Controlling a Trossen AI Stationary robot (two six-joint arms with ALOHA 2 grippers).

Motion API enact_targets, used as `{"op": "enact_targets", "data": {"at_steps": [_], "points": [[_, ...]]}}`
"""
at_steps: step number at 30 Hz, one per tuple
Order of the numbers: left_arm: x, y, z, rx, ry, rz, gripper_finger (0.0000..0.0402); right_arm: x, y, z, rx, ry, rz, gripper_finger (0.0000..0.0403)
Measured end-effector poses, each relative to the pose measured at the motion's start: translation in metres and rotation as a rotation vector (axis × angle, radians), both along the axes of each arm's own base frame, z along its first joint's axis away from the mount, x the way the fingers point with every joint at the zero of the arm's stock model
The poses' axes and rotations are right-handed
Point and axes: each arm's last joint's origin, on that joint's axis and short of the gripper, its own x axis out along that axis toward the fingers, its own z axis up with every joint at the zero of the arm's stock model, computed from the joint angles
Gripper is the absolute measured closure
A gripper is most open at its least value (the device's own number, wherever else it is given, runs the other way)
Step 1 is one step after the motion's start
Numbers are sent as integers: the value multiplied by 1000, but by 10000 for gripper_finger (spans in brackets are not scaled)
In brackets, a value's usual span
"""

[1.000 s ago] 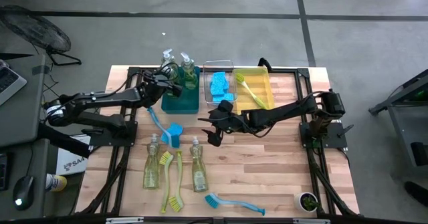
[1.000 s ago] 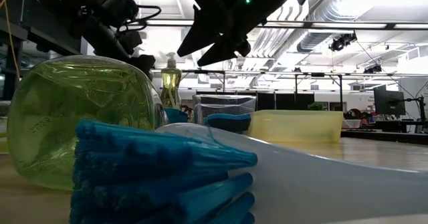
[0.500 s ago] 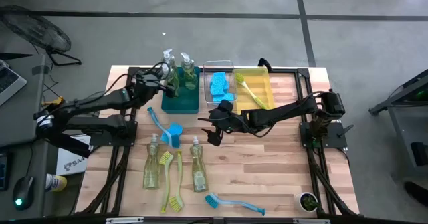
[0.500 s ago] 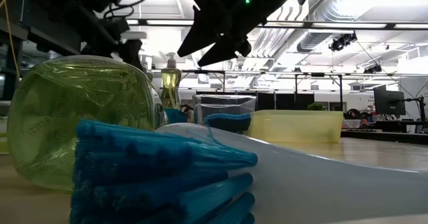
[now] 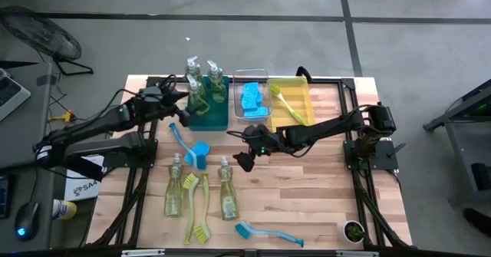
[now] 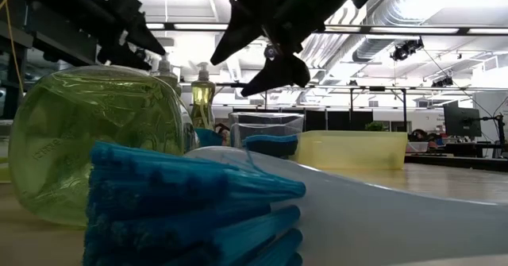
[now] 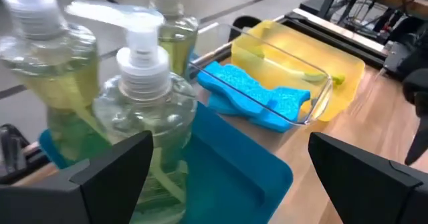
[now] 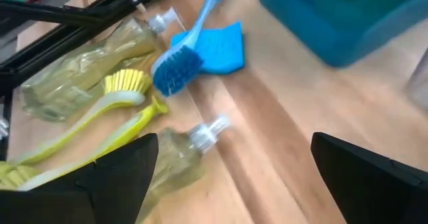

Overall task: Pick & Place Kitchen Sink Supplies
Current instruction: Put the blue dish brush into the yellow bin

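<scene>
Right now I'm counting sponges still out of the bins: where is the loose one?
In the high view the loose sponge lies on the table left of centre, below the teal bin, beside a blue brush and above the lying bottles.

Low view: soap bottle (image 6: 91, 139) and blue brush head (image 6: 182, 210) sit so close they blur and block most of bench; brush head cut at bottom edge. Teal bin hidden behind bottle.

Left wrist view: fingers (image 7: 107, 174) cut by bottom edge; leftmost pump bottle (image 7: 37, 83) cut at left edge, blurred.

Right wrist view: teal bin (image 8: 334, 17) cut at top edge, smeared; fallen bottles (image 8: 80, 70) blurred; fingers cut by bottom edge.

High view: small object at bench's near right corner (image 5: 352, 230) too small to tell.
</scene>
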Motion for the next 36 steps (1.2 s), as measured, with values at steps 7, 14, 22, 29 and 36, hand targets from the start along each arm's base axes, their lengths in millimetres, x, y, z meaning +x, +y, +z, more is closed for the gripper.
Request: {"op": "enact_targets", "data": {"at_steps": [7,14,22,29,36], "points": [[-17,-6,3,38,9,69,7,-1,0,-1,35,6,-19,16],[-28,-14,5,28,-14,-3,7,-1,4,-1,175,8,-49,16],[-31,-18,7,19,-39,-93,7,-6,29,-4,317,44,-74,16],[-30,-19,7,25,-34,-116,7,-11,57,-3,385,43,-107,16],[-29,-21,8,12,-61,-207,7,-14,83,8,347,33,-17,16]]}}
